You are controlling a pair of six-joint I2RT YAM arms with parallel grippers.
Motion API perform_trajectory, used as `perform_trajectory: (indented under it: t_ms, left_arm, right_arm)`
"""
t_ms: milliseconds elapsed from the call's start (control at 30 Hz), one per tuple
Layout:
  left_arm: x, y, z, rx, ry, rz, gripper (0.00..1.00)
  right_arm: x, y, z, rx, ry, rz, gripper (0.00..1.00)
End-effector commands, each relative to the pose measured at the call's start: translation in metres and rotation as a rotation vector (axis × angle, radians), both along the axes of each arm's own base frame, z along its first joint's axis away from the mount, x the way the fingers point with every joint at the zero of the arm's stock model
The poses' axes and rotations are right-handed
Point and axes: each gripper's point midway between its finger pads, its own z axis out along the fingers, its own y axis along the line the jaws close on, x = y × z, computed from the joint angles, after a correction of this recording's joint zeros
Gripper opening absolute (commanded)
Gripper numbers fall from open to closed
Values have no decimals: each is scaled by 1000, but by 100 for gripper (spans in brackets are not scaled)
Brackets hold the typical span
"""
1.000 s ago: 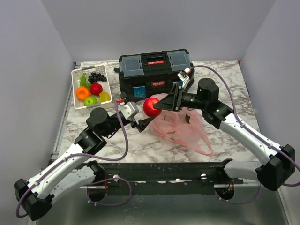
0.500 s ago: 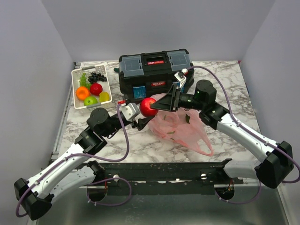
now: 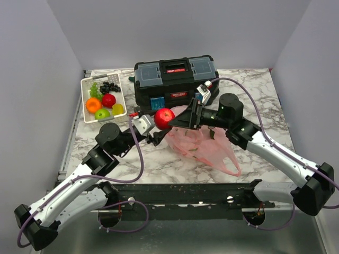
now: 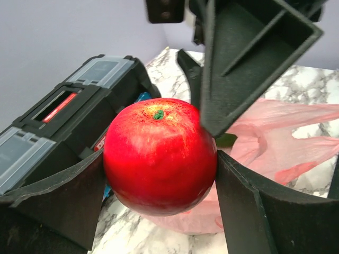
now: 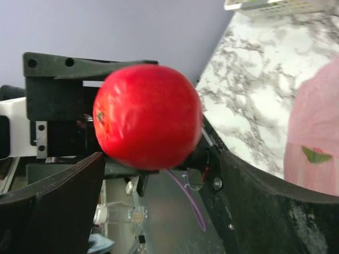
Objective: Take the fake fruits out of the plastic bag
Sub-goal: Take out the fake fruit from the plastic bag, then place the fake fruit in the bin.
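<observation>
Overhead, a red apple (image 3: 164, 118) hangs in mid-air at ten o'clock of the pink plastic bag (image 3: 209, 148), caught between the left gripper (image 3: 158, 126) and the right gripper (image 3: 183, 119), apparently a hand-off toward the white basket (image 3: 83, 91) at ten o'clock on the table (image 3: 259, 100). From the left wrist, both left fingers (image 4: 53, 206) press the apple's flanks, gripping it. From the right wrist, the right fingers (image 5: 265, 206) stand clear of it, unclenched, so the left alone carries it.
</observation>
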Motion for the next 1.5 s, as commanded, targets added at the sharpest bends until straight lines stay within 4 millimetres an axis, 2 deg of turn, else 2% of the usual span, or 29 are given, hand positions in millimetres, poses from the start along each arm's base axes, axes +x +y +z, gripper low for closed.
perform_trajectory:
  t_ms: [0,100,233,367,433,600,667,767,933,1000,1033,1133,1233,1333,1467]
  left_arm:
    - [11,23,-1,-7,11,135,37]
    - [23,43,-7,-14,69,254,38]
    - [51,89,-19,-36,181,514,37]
    - [79,138,-31,-73,279,750,37]
    - [91,153,-31,-118,322,806,37]
    - [124,177,-28,-291,438,876,38]
    - [136,182,-23,-401,470,888,38]
    - [158,195,-27,-572,519,928,41]
    - [204,223,-47,-749,610,1029,42]
    - [222,233,-63,-811,675,1069,39]
    - [229,245,-67,-842,681,1093,38]
    - [257,263,-76,-866,667,1132,33]
    - [279,281,-87,-821,660,1218,36]
    - [303,284,-95,-753,694,1221,41]
    - [326,281,-122,-730,807,1207,46]
  right_arm:
    - [19,-27,-5,-147,-23,-223,93]
    - [30,-54,-3,-204,-46,-381,97]
    - [32,-88,9,-215,-100,-535,100]
    - [30,-109,12,-246,-143,-607,100]
    - [28,-115,8,-268,-141,-616,100]
    - [19,-120,-3,-287,-121,-606,100]
    - [15,-123,-5,-280,-113,-608,100]
    - [10,-129,-4,-267,-114,-620,100]
    - [0,-146,3,-277,-127,-656,100]
    - [-4,-154,7,-275,-136,-675,100]
    - [-6,-158,9,-274,-137,-685,100]
    - [-13,-172,15,-267,-145,-722,100]
    - [-21,-186,20,-264,-147,-757,100]
    - [-27,-200,24,-255,-148,-797,100]
    - [-33,-214,27,-241,-146,-845,100]
